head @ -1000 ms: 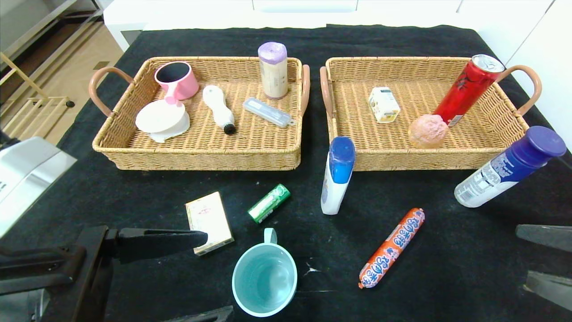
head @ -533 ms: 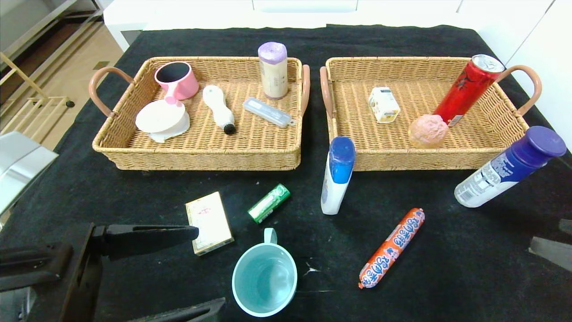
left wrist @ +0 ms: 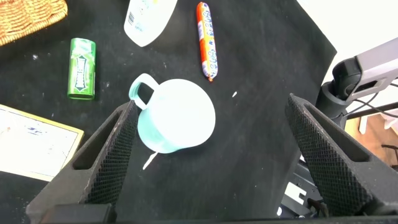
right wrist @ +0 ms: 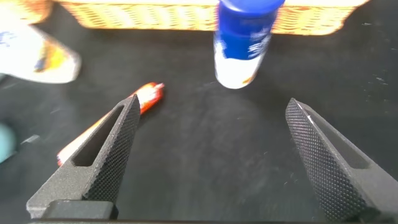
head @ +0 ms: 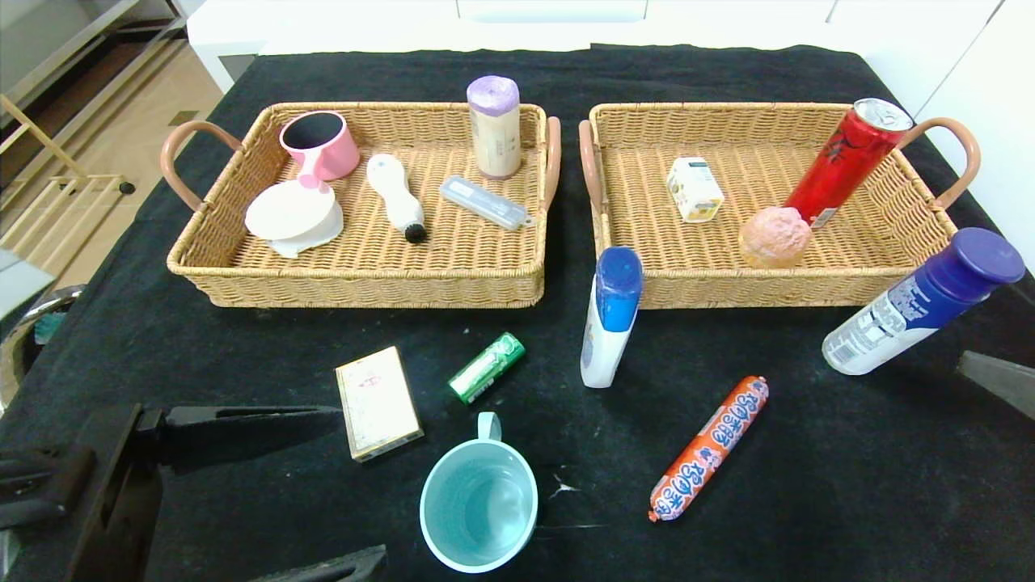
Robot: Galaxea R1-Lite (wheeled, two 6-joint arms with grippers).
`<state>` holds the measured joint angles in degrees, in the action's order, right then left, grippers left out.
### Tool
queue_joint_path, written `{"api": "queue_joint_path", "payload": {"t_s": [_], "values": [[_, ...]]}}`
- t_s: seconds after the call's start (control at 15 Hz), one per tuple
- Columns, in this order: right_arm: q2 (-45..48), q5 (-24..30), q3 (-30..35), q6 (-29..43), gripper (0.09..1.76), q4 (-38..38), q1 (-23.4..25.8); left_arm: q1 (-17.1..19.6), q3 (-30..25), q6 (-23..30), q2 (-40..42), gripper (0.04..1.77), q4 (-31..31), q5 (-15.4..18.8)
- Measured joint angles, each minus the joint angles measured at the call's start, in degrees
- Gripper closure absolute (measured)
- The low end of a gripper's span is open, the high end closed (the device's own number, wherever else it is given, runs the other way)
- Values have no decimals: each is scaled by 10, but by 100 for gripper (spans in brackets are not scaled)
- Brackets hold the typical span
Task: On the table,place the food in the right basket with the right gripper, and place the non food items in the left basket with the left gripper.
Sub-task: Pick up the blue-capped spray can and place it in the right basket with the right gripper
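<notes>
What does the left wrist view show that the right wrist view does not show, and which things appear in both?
Only the left wrist view shows the green tube and a corner of the cream box.

Only the right wrist view shows the upright bottle with the dark blue cap, standing beyond the open right claw in front of the basket.

Both show the teal cup (the right one only its edge), the orange sausage lying on the black table, and the lower part of the white bottle.
</notes>
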<state>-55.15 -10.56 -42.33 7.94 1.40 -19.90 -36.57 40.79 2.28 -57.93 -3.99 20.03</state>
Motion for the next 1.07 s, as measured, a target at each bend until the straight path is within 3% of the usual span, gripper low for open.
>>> {"api": "queue_joint_path", "payload": {"t_s": [0.47,0.8,1.07], "values": [[-94,-10,-1,-1,14,-120,21,0,-2,0,8,9,0,-1],[-136,-14,-20,-15,14,-161,65,1,-3,0,13,9,0,-12],[-162,-13,-27,-13,14,-178,73,10,-2,1,22,9,-10,-16]]}}
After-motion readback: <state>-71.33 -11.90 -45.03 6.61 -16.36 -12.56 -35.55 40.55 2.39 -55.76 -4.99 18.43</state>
